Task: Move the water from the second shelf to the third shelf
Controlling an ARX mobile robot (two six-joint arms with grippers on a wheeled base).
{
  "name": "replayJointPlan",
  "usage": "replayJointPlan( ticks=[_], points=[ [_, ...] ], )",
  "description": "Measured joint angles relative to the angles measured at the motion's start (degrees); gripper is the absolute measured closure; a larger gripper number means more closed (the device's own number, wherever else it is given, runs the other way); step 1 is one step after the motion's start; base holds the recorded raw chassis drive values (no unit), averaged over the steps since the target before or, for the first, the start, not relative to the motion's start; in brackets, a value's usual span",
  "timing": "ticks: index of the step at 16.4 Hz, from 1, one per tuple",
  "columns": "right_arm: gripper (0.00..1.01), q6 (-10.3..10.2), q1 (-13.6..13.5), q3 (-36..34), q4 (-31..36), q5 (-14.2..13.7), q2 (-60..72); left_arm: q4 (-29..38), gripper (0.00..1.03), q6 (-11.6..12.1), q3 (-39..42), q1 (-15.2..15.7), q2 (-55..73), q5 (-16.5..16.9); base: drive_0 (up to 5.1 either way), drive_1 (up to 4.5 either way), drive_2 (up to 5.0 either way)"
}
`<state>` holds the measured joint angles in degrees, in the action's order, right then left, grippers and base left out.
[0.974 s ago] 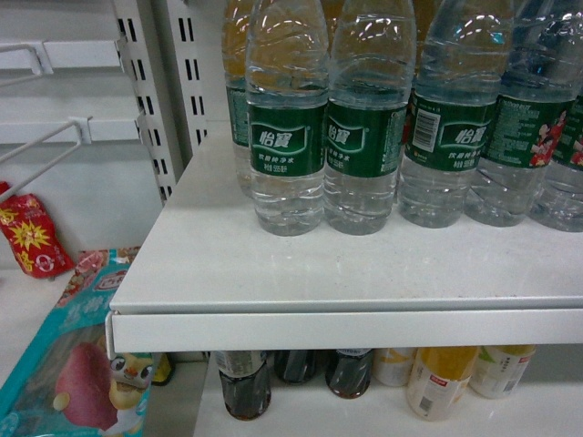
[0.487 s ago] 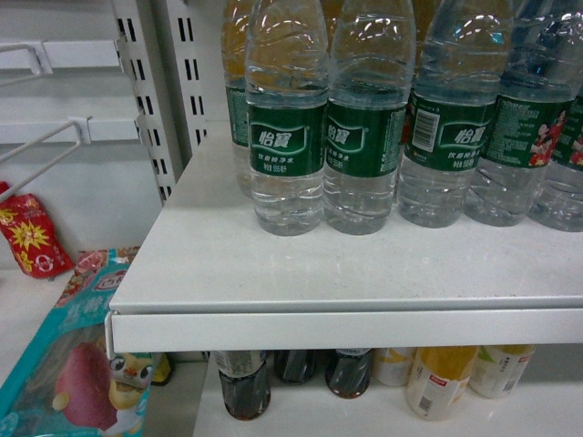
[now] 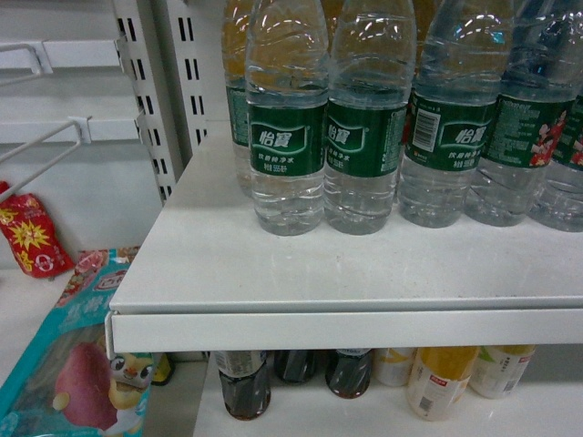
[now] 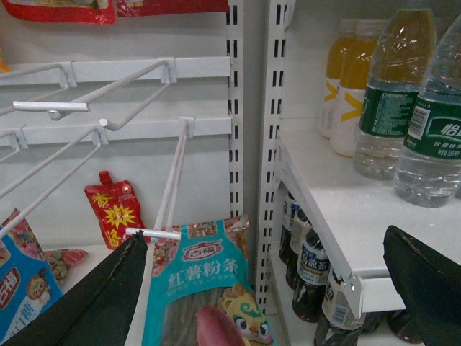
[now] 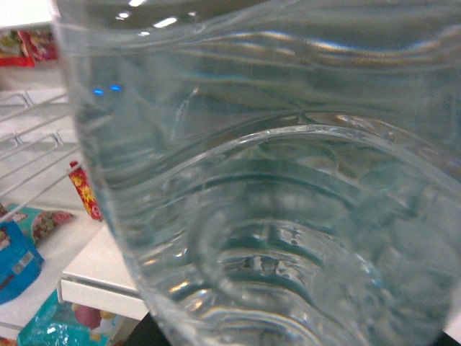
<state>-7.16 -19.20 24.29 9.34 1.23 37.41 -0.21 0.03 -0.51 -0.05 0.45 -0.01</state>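
Observation:
Several water bottles (image 3: 288, 137) with green labels stand in a row on the white shelf (image 3: 346, 273) in the head view; neither gripper shows there. A clear ribbed water bottle (image 5: 288, 216) fills the right wrist view, pressed right up to the camera and covering the right gripper's fingers. In the left wrist view my left gripper (image 4: 263, 288) hangs open with nothing between its fingers, left of the shelf's front corner (image 4: 353, 288). Water bottles (image 4: 432, 137) stand at that view's right.
Dark drink bottles (image 3: 244, 382) and orange juice bottles (image 3: 437, 378) stand on the shelf below. Left of the perforated upright (image 4: 270, 144) are wire hooks (image 4: 50, 107), a teal snack bag (image 4: 209, 288) and a red pouch (image 4: 115, 213). Orange bottles (image 4: 346, 86) stand behind the water.

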Motion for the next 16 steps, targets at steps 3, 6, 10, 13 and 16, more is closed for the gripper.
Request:
replayJointPlan(
  ticks=[3, 6, 10, 13, 16],
  points=[
    [0.62, 0.5, 0.1, -1.4, 5.2, -0.7, 8.5, 0.0, 0.05, 0.0, 0.0, 0.0, 0.0, 0.0, 0.0, 0.00, 0.0],
    [0.62, 0.6, 0.0, -1.5, 10.9, -0.1, 17.9, 0.0, 0.05, 0.0, 0.0, 0.0, 0.0, 0.0, 0.0, 0.00, 0.0],
    [0.62, 1.8, -0.4, -0.8, 16.3, -1.7, 28.8, 0.0, 0.05, 0.0, 0.0, 0.0, 0.0, 0.0, 0.0, 0.00, 0.0],
    [0.62, 2.7, -1.6, 2.0, 20.3, -4.1, 33.6, 0.0, 0.05, 0.0, 0.0, 0.0, 0.0, 0.0, 0.0, 0.00, 0.0],
    [0.62, 3.0, -2.2, 5.7, 22.5, -6.2, 38.2, 0.0, 0.05, 0.0, 0.0, 0.0, 0.0, 0.0, 0.0, 0.00, 0.0]
  ],
)
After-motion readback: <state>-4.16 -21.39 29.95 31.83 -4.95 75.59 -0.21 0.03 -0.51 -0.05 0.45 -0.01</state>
